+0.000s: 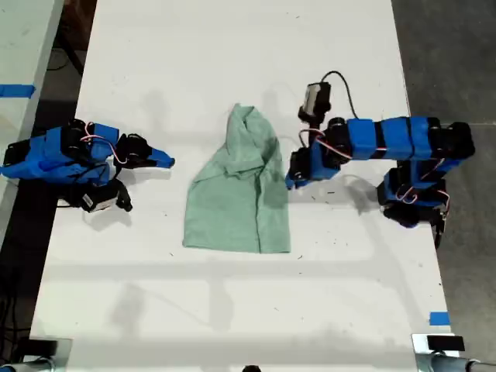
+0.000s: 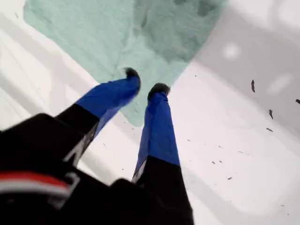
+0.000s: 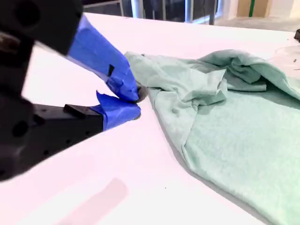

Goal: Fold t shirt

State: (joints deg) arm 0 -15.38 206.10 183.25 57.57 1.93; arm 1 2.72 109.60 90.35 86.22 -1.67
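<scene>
Shirt-folding was mid-way, I judged: the t shirt (image 1: 236,194) lay at the middle of the white table (image 1: 232,62), its upper part gathered into a narrow peak toward 12 o'clock in the exterior view and its hem flat at 6. My first gripper (image 1: 290,183) hovered at the shirt's 3 o'clock edge, its jaws nearly shut above the cloth border and gripping nothing. My second gripper (image 1: 167,161) sat at 9 o'clock, apart from the cloth, its tips pressed nearly together on nothing. The next move probably called for the first gripper to drop, pinch that edge and carry it across toward 9 o'clock.
</scene>
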